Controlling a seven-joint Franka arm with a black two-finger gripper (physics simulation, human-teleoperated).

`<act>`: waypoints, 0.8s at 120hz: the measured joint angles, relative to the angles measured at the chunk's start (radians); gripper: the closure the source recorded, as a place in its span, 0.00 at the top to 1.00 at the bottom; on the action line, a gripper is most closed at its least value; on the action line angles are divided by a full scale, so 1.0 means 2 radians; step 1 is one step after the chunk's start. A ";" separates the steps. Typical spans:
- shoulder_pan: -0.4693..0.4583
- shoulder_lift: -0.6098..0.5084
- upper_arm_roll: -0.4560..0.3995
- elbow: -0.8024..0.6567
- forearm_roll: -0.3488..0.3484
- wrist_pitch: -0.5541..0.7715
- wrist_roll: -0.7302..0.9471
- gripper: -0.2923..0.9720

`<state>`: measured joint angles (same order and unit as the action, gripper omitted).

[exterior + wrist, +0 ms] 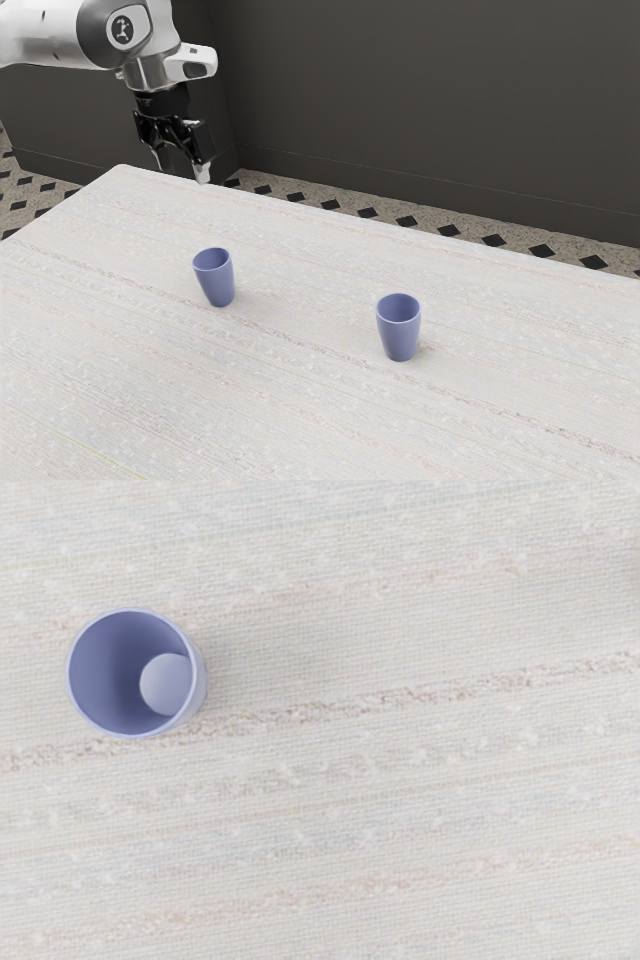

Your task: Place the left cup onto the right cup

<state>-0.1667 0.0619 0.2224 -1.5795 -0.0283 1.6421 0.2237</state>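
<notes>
The left cup (pixel 214 276) is seen upright on the table (pixel 120 400), mouth up, toward the exterior view's left; the right cup (pixel 398 325) stands upright well apart from it, toward that view's right; neither is touched. In the wrist view a cup (pixel 135 673) is seen from above, empty, though which of the 2 it is cannot be told. The gripper (pixel 182 165) hangs high over the table's far edge, well apart from both cups, its fingers spread and nothing held. The approach is judged to be the step in hand, with no grasp yet made; next, a descent over the left cup is called for, with the fingers set astride its wall before closing, so that it can be lifted and lowered squarely onto the right cup.
</notes>
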 joint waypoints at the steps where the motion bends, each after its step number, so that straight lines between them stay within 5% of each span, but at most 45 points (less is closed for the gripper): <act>1: 0.000 0.000 0.000 0.000 0.000 0.000 0.000 0.77; 65: 0.000 0.005 0.001 0.000 -0.002 0.001 -0.001 0.77; 96: 0.002 0.053 0.004 0.025 -0.001 0.023 0.000 0.77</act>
<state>-0.1623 0.1682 0.2308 -1.5288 -0.0293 1.6881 0.2234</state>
